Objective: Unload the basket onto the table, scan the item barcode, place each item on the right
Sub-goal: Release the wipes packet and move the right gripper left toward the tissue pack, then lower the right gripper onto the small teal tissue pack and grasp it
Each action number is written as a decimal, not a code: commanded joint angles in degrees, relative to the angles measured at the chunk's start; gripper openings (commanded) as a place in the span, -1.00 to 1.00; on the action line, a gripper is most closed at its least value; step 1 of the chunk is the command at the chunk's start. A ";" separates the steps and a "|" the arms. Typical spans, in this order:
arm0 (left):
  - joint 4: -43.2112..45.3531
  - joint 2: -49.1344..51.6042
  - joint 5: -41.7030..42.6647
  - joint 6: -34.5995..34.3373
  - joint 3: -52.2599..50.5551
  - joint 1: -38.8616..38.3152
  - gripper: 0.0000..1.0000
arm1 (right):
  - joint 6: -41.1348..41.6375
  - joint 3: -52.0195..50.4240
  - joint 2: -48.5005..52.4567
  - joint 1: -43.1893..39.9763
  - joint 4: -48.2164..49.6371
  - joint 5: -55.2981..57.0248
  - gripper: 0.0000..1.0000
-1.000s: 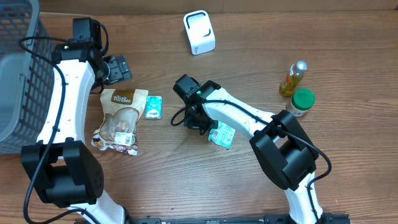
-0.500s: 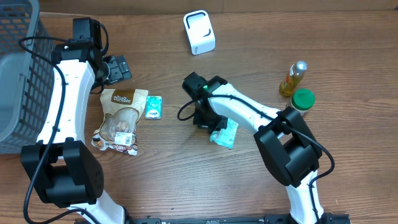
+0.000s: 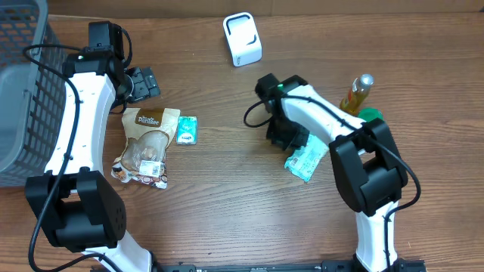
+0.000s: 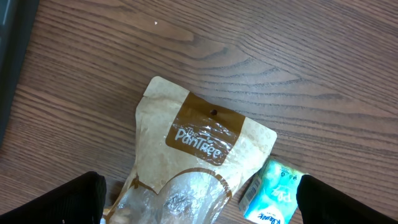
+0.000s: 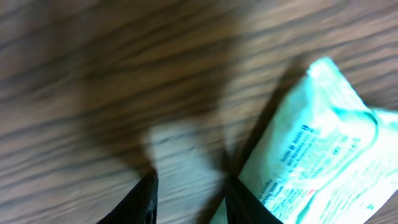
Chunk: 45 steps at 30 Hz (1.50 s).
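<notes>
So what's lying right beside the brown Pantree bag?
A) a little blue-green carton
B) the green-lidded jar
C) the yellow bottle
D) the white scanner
A: the overhead and left wrist views both show the little blue-green carton lying right at the edge of the Pantree bag.

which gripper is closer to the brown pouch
Left. The left gripper hangs over the top end of the pouch; the right gripper is far to its right, by the teal packet.
</notes>
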 commanded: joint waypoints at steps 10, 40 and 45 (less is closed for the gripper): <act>0.02 -0.55 -0.72 0.04 0.46 -0.33 0.99 | -1.27 -0.26 0.52 1.92 -2.19 -6.67 -0.35; 0.02 -0.55 -0.72 0.02 0.46 -0.33 0.99 | -10.19 10.21 0.46 0.48 -13.05 -7.58 -0.16; 0.02 -0.55 -0.72 0.04 0.46 -0.33 0.99 | -12.00 10.62 0.48 1.18 -0.83 -19.85 -0.19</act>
